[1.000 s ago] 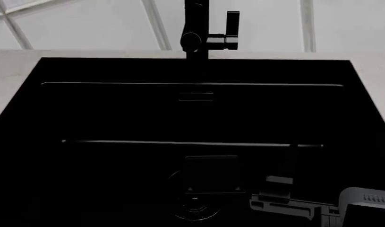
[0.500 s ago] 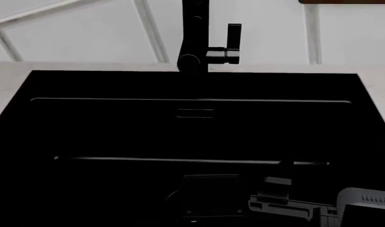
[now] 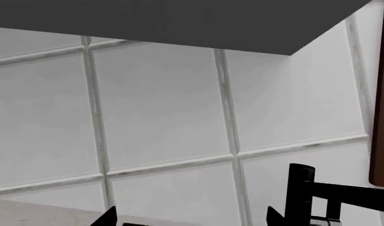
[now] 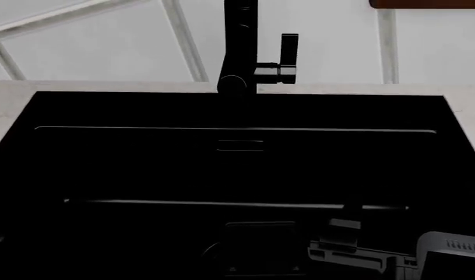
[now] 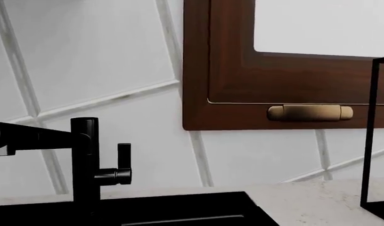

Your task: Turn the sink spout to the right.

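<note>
Right hand (image 4: 342, 224) low over sink (image 4: 237, 169), clear of spout (image 4: 240, 46)

Matte black sink spout (image 4: 241, 41) against white wall tiles (image 4: 105, 46) with pale grey grout lines. Black sink (image 4: 237, 169), rimmed by white marbled stone table (image 5: 305, 200). Dark reddish-brown wooden window frame (image 5: 223, 70) with brass-coloured handle (image 5: 310, 112). Light grey robot part (image 4: 451, 248).

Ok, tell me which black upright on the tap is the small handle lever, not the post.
The short flat lever on the side stub; the sink spout post is taller and thicker.
</note>
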`<state>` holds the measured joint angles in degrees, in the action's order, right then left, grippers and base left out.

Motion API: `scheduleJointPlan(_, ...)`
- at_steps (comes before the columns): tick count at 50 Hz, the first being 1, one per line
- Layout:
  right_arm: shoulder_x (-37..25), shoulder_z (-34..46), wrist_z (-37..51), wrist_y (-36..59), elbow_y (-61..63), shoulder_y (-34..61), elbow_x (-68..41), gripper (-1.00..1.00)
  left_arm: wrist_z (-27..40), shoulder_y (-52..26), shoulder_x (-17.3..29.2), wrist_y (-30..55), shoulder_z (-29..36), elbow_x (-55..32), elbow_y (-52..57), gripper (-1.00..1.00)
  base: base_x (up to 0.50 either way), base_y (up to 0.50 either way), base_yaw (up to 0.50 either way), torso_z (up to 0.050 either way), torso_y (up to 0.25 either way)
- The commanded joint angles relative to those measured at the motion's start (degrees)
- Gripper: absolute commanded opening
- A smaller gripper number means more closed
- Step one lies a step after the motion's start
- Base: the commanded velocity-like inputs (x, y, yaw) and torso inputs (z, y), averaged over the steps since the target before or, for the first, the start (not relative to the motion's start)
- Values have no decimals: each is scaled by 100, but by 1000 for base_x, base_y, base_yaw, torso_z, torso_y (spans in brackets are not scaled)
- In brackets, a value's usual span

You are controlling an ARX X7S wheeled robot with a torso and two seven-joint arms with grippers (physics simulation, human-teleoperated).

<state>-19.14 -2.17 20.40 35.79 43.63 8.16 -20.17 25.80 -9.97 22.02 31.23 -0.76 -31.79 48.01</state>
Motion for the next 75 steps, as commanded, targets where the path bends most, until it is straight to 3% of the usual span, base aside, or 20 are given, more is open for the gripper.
scheduleJointPlan(1, 13, 65, 46, 66, -10, 89, -32, 100, -65, 39, -5, -122, 81, 32, -102, 100, 0, 0, 0, 0, 0)
scheduleJointPlan(6, 69, 187, 39, 344, 149, 330, -254, 100, -73, 55, 18, -146, 124, 73, -94, 100, 0, 0, 0, 0, 0)
scheduleJointPlan(14, 92, 1025, 93, 662, 171, 775, 22, 100, -38, 28, 48, -100, 161, 63, -53, 100, 0, 0, 0, 0, 0)
scheduleJointPlan(31, 355, 1437, 227, 1206, 674, 1144, -302, 100, -46, 51, 62, -164, 266, 93, -75, 100, 0, 0, 0, 0, 0)
scheduleJointPlan(75, 729, 1776, 387, 1710, 218, 2002, -684, 100, -45, -14, 168, -178, 435, 68, -102, 100, 0, 0, 0, 0, 0)
